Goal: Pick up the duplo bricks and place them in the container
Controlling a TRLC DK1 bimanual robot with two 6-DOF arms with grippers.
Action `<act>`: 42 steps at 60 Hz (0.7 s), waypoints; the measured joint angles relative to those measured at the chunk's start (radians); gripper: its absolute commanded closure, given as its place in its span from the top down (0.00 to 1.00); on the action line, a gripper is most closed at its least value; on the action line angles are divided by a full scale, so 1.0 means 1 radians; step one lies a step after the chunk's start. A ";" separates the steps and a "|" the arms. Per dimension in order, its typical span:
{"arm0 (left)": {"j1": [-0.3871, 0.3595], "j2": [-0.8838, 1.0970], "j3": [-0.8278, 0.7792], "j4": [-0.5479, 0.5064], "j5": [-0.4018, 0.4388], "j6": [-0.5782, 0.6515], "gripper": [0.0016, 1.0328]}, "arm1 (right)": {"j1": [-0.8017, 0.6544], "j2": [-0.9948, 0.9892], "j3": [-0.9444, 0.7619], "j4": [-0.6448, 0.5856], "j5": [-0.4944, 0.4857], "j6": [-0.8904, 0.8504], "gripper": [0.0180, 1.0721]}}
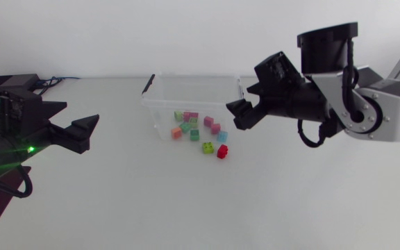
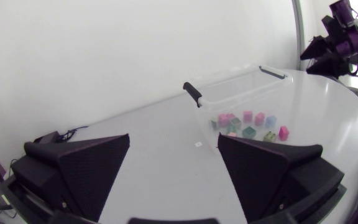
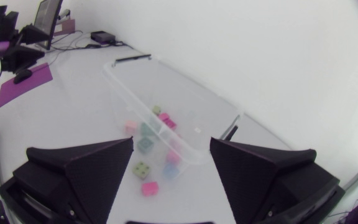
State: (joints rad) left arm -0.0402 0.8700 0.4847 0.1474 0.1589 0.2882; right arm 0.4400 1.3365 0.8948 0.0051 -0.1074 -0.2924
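Across the white table (image 1: 186,208): my two arms are coming in from opposite sides, and the task's things are lying between them toward the far edge.
Right arm (image 1: 367,111): it is hanging above the table, just beside the container's right end.
Left arm (image 1: 19,128): it is raised above the table at the left edge, well apart from the container.
Clear plastic container with black clip handles (image 1: 186,90): it is standing upright and open-topped.
Right gripper (image 3: 171,140): I am holding its fingers spread wide, gripping nothing.
Left gripper (image 2: 174,137): I am holding it spread wide too, gripping nothing.
Small coloured duplo bricks (image 1: 198,130): they are lying in a loose cluster along the container's front wall. I cannot tell whether those nearest the wall are inside it.
Red brick (image 1: 222,152) and green brick (image 1: 207,147): they are lying on bare table at the cluster's near edge, just beside each other.
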 measured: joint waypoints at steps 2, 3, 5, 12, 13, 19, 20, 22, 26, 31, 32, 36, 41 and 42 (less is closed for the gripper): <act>0.002 -0.003 -0.003 0.000 -0.009 0.000 0.96 | 0.000 -0.004 -0.026 0.001 -0.001 -0.003 0.86; 0.003 -0.004 -0.004 0.000 -0.011 0.000 0.96 | 0.000 -0.005 -0.038 0.001 -0.001 -0.003 0.86; 0.005 -0.007 -0.007 0.001 -0.015 0.000 0.96 | 0.000 -0.007 -0.060 0.002 -0.004 -0.004 0.86; 0.004 -0.013 -0.027 0.002 -0.053 -0.001 0.96 | 0.000 -0.006 -0.130 0.032 -0.015 -0.007 0.86; 0.002 -0.013 -0.032 0.004 -0.061 -0.002 0.96 | 0.002 -0.002 -0.139 0.043 -0.016 -0.007 0.86; -0.009 -0.032 -0.064 0.008 -0.071 -0.004 0.96 | 0.003 0.048 -0.155 0.103 -0.019 -0.007 0.86; -0.010 -0.036 -0.067 0.008 -0.071 -0.004 0.96 | 0.004 0.061 -0.156 0.110 -0.019 -0.007 0.86; -0.011 -0.048 -0.075 0.011 -0.071 -0.004 0.96 | 0.005 0.091 -0.157 0.129 -0.019 -0.007 0.86; -0.011 -0.082 -0.095 0.041 -0.071 -0.004 0.96 | 0.005 0.151 -0.158 0.158 -0.019 -0.008 0.86; -0.011 -0.150 -0.125 0.065 -0.071 -0.011 0.96 | 0.004 0.219 -0.157 0.166 -0.023 -0.022 0.86; -0.011 -0.164 -0.132 0.068 -0.071 -0.020 0.96 | 0.004 0.232 -0.157 0.170 -0.023 -0.023 0.86; -0.011 -0.219 -0.155 0.072 -0.071 -0.054 0.96 | 0.004 0.267 -0.157 0.188 -0.024 -0.030 0.86; -0.011 -0.257 -0.182 0.088 -0.071 -0.090 0.96 | 0.004 0.315 -0.157 0.208 -0.027 -0.034 0.86; -0.011 -0.259 -0.186 0.092 -0.071 -0.093 0.96 | 0.004 0.324 -0.157 0.209 -0.028 -0.038 0.86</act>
State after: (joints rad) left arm -0.0517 0.6106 0.2989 0.2394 0.0879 0.1951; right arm 0.4442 1.6604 0.7380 0.2146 -0.1352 -0.3302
